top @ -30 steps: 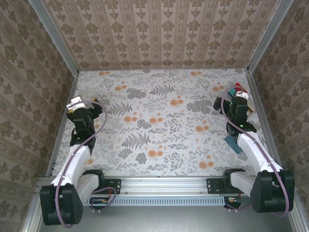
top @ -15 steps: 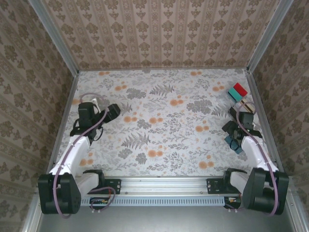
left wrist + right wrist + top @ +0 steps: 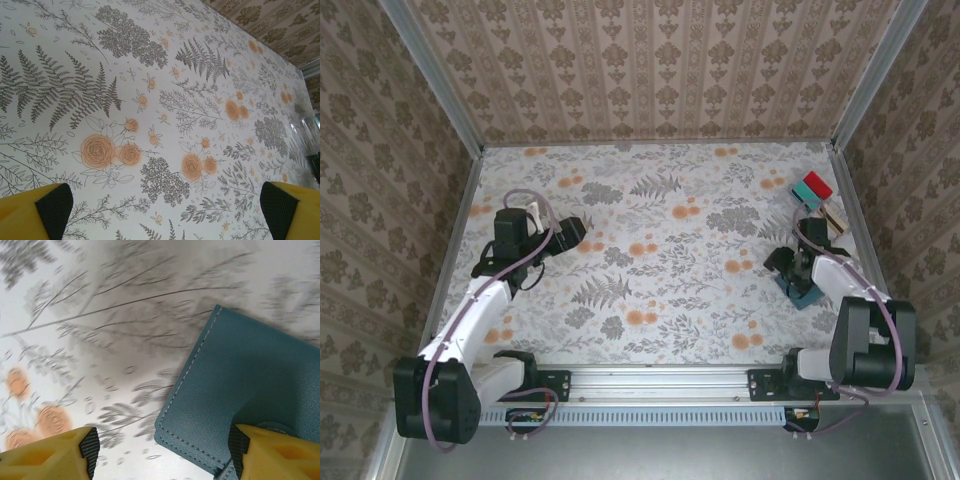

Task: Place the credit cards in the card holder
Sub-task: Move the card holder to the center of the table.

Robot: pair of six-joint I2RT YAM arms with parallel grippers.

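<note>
The card holder (image 3: 250,385) is dark teal-blue with pale stitching. It lies folded shut on the floral table near the right edge (image 3: 808,293). My right gripper (image 3: 162,452) hangs low over it, open. One corner of the holder lies between the yellow fingers (image 3: 75,452), and the right finger overlaps its cover. From above, this gripper (image 3: 790,272) sits at the holder's left side. A tan and whitish strip that looks like credit cards (image 3: 834,217) lies by the right wall. My left gripper (image 3: 165,207) is open over bare table, left of centre (image 3: 570,232).
A clear tray with red and teal pieces (image 3: 812,189) stands at the back right, just behind the cards. Patterned walls close the table on three sides, and the right wall is close to the holder. The floral table surface (image 3: 660,250) spreads between the arms.
The right arm came down and toward the front from beside the tray onto the card holder, and its jaws narrowed somewhat. The left arm swung from the left wall toward the table's middle.
</note>
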